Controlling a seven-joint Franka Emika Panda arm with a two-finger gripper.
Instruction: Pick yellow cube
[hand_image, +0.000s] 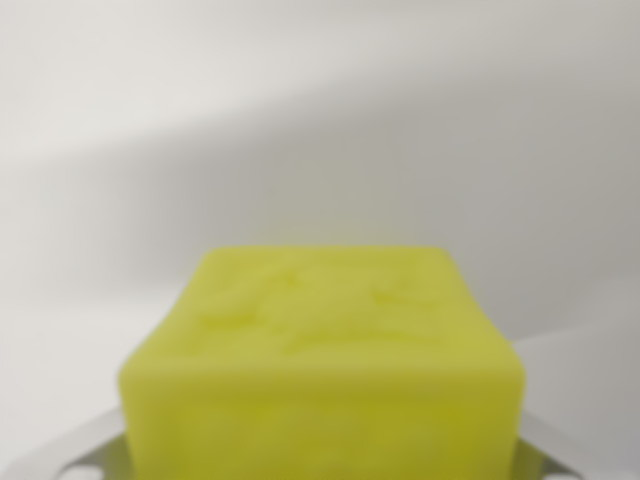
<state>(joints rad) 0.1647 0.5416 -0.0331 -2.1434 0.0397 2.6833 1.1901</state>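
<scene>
While yellow cube fills lower wrist view, gripper fingers flank cube's bottom corners; grasp state unclear. Step: securing cube. Next likely: confirm clamp, lift straight.

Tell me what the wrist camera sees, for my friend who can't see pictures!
A blurry yellow cube fills the bottom middle of the wrist view, very close to the camera. Bits of shiny metal, likely the gripper, peek out at both of its lower corners. Behind it is only a plain white surface with soft grey shadows.
</scene>
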